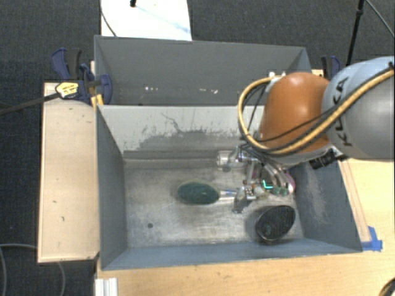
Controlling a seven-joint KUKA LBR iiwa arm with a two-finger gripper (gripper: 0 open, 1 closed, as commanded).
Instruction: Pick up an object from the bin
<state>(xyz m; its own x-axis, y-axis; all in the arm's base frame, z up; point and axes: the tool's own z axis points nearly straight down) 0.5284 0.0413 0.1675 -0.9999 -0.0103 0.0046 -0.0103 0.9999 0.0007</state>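
Hovering low in the bin [111, 184], the tool [239, 201] sits between a dark green oval [197, 193] at the floor's middle and a black mesh disc [275, 222] by the near-right corner; its opening cannot be told.

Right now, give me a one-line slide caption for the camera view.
The tool down in the grey bin, between a dark green oval object and a black oval object.

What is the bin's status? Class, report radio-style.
Pincer low in grey metal bin, beside dark green oval object. Black round mesh-topped object close by pincer, near front wall. Over.
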